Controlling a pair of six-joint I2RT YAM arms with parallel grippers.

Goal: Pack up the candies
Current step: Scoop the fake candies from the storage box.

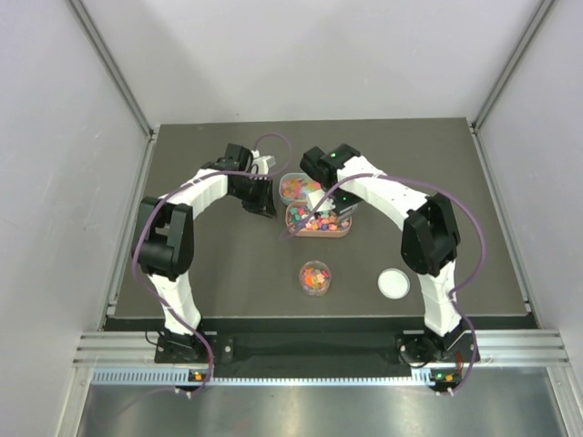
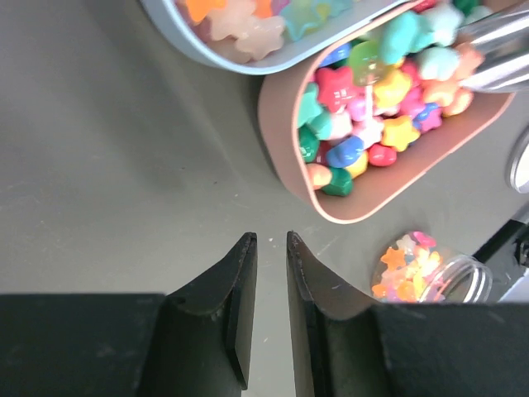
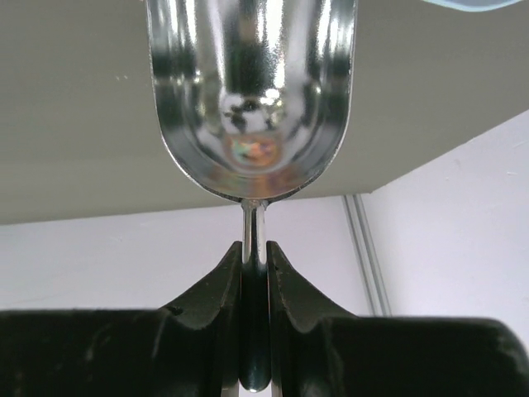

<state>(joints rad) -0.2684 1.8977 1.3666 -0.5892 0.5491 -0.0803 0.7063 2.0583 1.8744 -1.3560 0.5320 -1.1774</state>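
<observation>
The candies [image 2: 372, 99] lie mostly in a pink tray [image 2: 281, 141] at the middle of the table [image 1: 209, 273]. More candies are in a light blue container touching the tray at 11 o'clock, and some are in a small jar [image 2: 467, 279] at 6 o'clock from it. A white lid [image 1: 394, 283] lies at 3 o'clock from the jar. The right fingers [image 3: 235, 260] are clenched on the handle of a metal scoop [image 3: 252, 99], over the tray. The left fingers [image 2: 250, 248] stand a little apart and grasp nothing, above bare table at 9 o'clock from the tray.

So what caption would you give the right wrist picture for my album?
The right hand pinches the thin handle of a shiny metal scoop, bowl facing the camera.
</observation>
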